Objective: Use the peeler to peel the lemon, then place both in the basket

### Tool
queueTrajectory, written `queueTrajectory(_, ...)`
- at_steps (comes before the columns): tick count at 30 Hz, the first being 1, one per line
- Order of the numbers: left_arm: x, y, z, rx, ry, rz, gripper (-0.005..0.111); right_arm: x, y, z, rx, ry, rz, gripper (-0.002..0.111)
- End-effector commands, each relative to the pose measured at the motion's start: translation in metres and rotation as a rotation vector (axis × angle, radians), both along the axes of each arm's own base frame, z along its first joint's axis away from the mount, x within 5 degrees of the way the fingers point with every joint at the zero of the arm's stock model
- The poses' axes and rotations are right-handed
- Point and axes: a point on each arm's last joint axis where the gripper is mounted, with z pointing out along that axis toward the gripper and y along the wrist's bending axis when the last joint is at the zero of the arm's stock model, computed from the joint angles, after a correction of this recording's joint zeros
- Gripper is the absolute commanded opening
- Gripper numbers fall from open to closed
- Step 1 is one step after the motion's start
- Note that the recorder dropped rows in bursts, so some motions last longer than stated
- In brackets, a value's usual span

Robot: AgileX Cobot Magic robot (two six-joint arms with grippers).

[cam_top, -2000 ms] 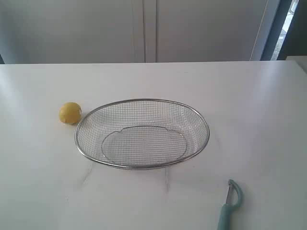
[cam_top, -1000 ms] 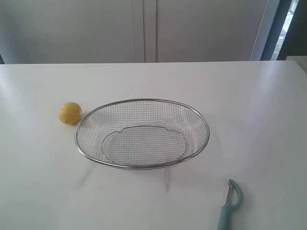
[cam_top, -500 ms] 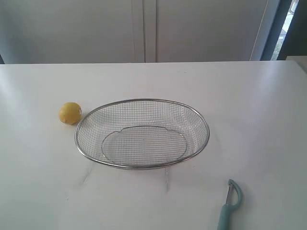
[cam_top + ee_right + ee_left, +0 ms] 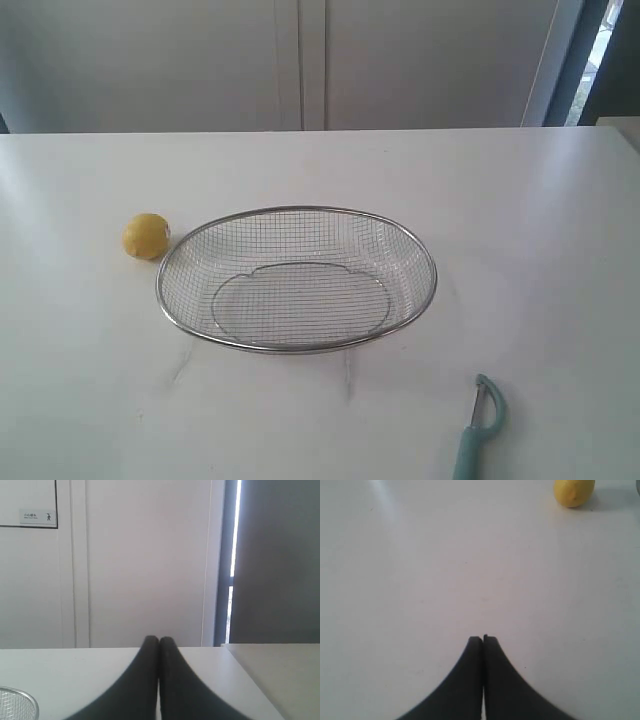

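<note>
The yellow lemon (image 4: 146, 236) rests on the white table just left of the wire-mesh basket (image 4: 296, 210), which holds nothing. The teal-handled peeler (image 4: 478, 430) lies at the front right, hooked head pointing away, handle running off the bottom edge. Neither arm shows in the exterior view. In the left wrist view my left gripper (image 4: 482, 639) is shut with nothing in it, over bare table, and the lemon (image 4: 574, 491) lies well ahead of it. My right gripper (image 4: 159, 640) is shut and holds nothing, pointing level across the table toward the wall.
The white table (image 4: 520, 220) stretches wide around the basket. A pale panelled wall (image 4: 300, 60) stands behind it. A corner of the basket rim (image 4: 17, 702) shows in the right wrist view. A second white surface (image 4: 280, 670) adjoins at the right.
</note>
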Motion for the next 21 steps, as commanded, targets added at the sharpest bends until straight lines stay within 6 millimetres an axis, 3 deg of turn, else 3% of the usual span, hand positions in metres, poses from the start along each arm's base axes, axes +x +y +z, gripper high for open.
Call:
queueTrajectory(1,0.0,-0.001,-0.003,-0.01,0.008,-0.009,0.0,-0.003,0.0,0.012,0.006,-0.041,0.006,0.0)
queueTrajectory(4,0.0,-0.001,-0.003,-0.01,0.008,-0.009,0.0,-0.009,0.001,0.035,0.005,-0.054,0.01,0.0)
queueTrajectory(10,0.0,-0.001,-0.003,-0.01,0.008,-0.009,0.0,-0.017,0.002,0.057,0.004,-0.05,0.015,0.0)
queueTrajectory(21,0.0,-0.001,-0.003,-0.01,0.008,-0.009,0.0,-0.004,0.002,0.094,0.007,0.066,0.02,0.0)
